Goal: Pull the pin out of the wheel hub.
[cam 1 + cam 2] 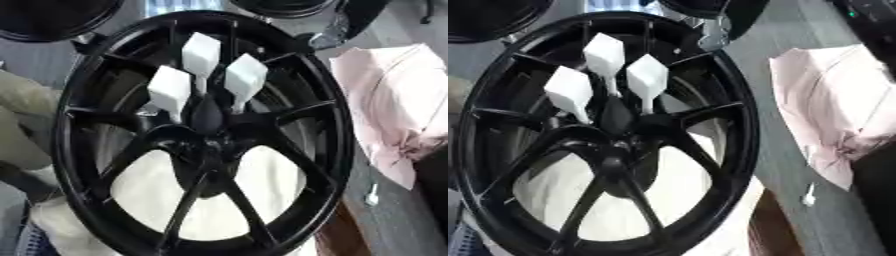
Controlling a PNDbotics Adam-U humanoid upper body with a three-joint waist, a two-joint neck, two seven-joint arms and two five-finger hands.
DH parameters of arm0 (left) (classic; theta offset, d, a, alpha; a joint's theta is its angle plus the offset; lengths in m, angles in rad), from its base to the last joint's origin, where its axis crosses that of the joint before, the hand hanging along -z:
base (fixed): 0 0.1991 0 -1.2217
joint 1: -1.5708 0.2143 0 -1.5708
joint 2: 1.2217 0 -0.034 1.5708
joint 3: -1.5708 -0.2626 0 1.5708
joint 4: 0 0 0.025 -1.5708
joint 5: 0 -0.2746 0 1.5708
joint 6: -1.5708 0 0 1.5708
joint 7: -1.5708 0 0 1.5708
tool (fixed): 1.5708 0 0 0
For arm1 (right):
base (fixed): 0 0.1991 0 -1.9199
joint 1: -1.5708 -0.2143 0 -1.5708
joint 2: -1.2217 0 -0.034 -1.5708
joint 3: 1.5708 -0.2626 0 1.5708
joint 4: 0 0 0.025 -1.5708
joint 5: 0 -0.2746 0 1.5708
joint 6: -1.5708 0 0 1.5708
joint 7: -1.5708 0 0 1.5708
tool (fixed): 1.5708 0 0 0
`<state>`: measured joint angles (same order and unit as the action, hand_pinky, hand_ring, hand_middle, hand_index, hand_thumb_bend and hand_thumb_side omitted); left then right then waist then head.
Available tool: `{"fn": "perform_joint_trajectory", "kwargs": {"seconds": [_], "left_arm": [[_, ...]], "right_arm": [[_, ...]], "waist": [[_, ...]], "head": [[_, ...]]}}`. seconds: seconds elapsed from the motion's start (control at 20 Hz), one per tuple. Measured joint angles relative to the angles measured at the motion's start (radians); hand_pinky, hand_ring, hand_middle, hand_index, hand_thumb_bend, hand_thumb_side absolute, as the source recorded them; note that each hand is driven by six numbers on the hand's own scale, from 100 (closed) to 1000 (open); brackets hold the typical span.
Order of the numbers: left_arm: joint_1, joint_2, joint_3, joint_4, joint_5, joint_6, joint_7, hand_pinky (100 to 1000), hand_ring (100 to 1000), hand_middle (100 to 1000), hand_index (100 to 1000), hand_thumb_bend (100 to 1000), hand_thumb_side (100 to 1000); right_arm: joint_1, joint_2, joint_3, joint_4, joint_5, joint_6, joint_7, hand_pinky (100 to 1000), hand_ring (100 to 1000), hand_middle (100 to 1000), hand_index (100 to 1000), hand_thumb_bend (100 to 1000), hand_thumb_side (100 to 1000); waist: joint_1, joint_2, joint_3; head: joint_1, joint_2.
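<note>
The right hand shows at the top edge; the left hand shows in neither view; we cannot tell their state. Surface: grey floor (785, 105), with more black rims at the top left (48, 17) and top edge (280, 6). At far left a beige cloth (22, 120) lies against the wheel (339, 130), which fills most of the view, spokes up. Three white pins stand in the hub (206, 145), just above its centre: left pin (171, 90), middle pin (200, 55), right pin (245, 77), heads close together but apart. A white sheet (144, 190) shows between the lower spokes. Open floor runs along the wheel's right edge. Right of it lie a pink cloth (394, 100) and a small white piece (373, 196).
</note>
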<state>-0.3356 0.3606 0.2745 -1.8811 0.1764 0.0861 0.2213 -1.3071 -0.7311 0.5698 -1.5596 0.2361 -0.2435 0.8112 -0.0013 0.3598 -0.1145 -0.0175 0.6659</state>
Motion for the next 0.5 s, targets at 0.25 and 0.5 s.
{"fn": "perform_joint_trajectory", "kwargs": {"seconds": [0.25, 0.5], "left_arm": [[0.000, 0.000, 0.000, 0.000, 0.000, -0.002, -0.002, 699, 607, 600, 747, 329, 820], [-0.001, 0.000, 0.000, 0.000, 0.000, -0.003, -0.003, 699, 608, 600, 747, 330, 820]], "right_arm": [[0.024, -0.041, 0.007, -0.155, 0.010, 0.082, -0.024, 872, 829, 800, 869, 427, 240], [0.041, -0.069, 0.019, -0.250, 0.033, 0.160, -0.047, 866, 825, 796, 867, 434, 231]], "waist": [[0.000, 0.003, 0.002], [0.000, 0.003, 0.004]], "head": [[0.016, -0.009], [0.027, -0.011]]}}
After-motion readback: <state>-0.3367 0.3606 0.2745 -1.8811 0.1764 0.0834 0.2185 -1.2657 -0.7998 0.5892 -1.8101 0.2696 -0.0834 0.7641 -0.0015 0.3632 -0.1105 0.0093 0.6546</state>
